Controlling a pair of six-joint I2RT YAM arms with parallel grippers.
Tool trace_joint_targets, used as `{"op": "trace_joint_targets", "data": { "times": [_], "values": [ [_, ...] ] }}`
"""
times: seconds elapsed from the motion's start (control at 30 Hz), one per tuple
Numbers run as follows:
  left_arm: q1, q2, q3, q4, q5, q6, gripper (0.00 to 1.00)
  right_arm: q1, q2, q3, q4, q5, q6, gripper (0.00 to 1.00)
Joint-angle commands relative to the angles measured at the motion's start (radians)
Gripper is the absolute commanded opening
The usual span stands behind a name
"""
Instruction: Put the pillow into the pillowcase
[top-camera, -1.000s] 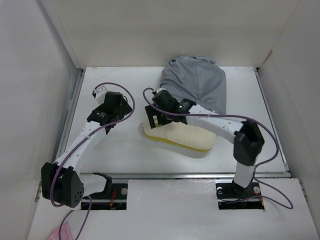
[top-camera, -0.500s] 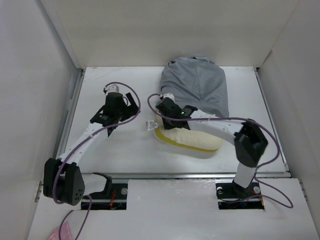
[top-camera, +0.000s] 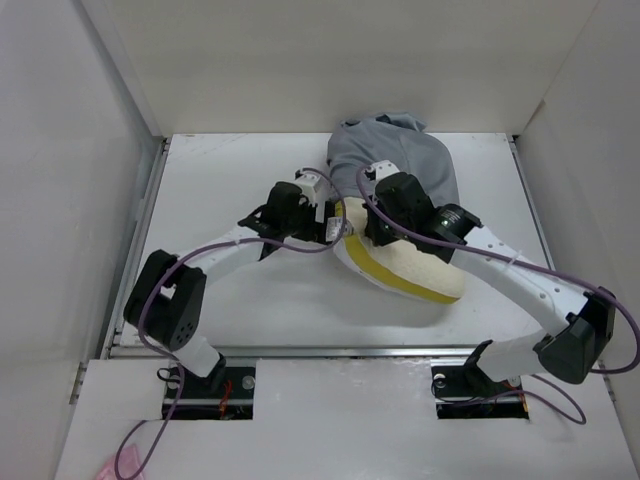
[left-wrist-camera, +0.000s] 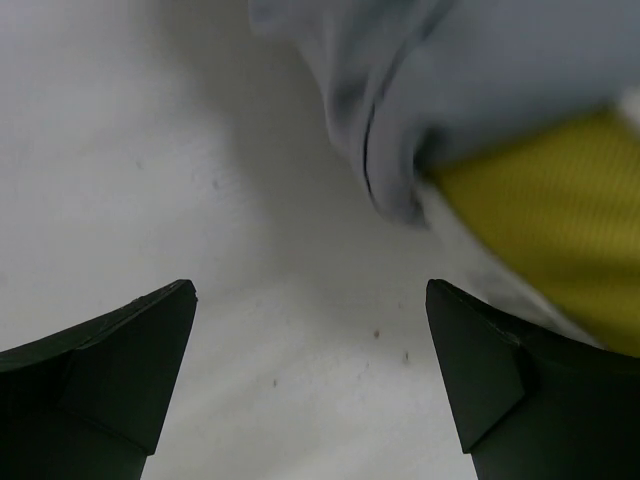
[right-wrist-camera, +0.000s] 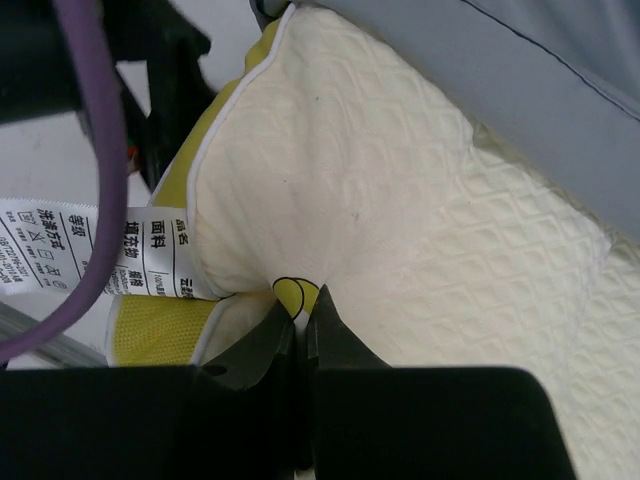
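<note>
Right wrist view: the pillow (right-wrist-camera: 380, 200) is pinched by the right claw (right-wrist-camera: 300, 302), and its far end is covered by the grey pillowcase (right-wrist-camera: 520, 90). The left claw (left-wrist-camera: 308, 300) is held open above the surface (left-wrist-camera: 150, 150).

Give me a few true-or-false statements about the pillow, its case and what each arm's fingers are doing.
1. The right arm's fingers are pinched shut on the pillow. True.
2. The left arm's fingers grip the pillowcase. False: they are open, holding nothing.
3. The pillow is wholly inside the pillowcase. False: a large part lies outside.
4. The pillowcase is grey. True.
5. The pillow's side edge is blue. False: it is yellow.
</note>
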Motion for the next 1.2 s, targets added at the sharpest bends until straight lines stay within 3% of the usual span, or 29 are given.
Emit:
{"op": "trace_joint_targets", "data": {
  "times": [0.0,0.3,0.37,0.5,0.53,0.67,0.8,0.83,0.93,1.0,1.17],
  "values": [
    [-0.007,0.049,0.118,0.091,-0.022,0.047,1.00,-0.014,-0.053,0.034,-0.004,-0.046,-0.030,0.00],
    [0.004,0.098,0.163,0.187,0.159,0.099,1.00,-0.046,-0.091,0.043,-0.040,-0.021,-0.030,0.00],
    [0.004,0.123,0.192,0.213,0.188,0.099,0.94,-0.046,-0.091,0.043,-0.040,-0.021,-0.021,0.00],
    [0.004,0.218,0.313,0.177,0.222,0.073,0.15,-0.046,-0.082,0.022,-0.040,-0.008,-0.011,0.00],
    [0.004,0.244,0.338,0.164,0.222,0.073,0.00,-0.055,-0.082,0.022,-0.040,0.002,-0.011,0.00],
    [-0.005,0.154,0.295,0.190,0.174,0.033,0.00,-0.075,-0.062,-0.009,-0.005,0.150,0.048,0.00],
    [-0.036,-0.073,0.040,0.258,0.072,0.016,0.00,-0.075,-0.027,-0.045,0.119,0.239,0.104,0.00],
    [-0.054,-0.115,0.003,0.258,-0.008,-0.002,0.00,-0.075,-0.027,-0.059,0.214,0.239,0.093,0.00],
    [-0.063,-0.250,-0.116,0.213,-0.012,-0.080,0.00,-0.066,-0.051,-0.142,0.461,0.293,0.065,0.00],
    [-0.075,-0.313,-0.156,0.200,0.044,-0.114,0.00,-0.045,-0.051,-0.173,0.573,0.401,0.030,0.00],
    [-0.115,-0.405,-0.246,0.210,0.192,-0.173,0.00,0.093,0.070,-0.302,1.072,0.641,-0.174,0.00]
  ]
}}
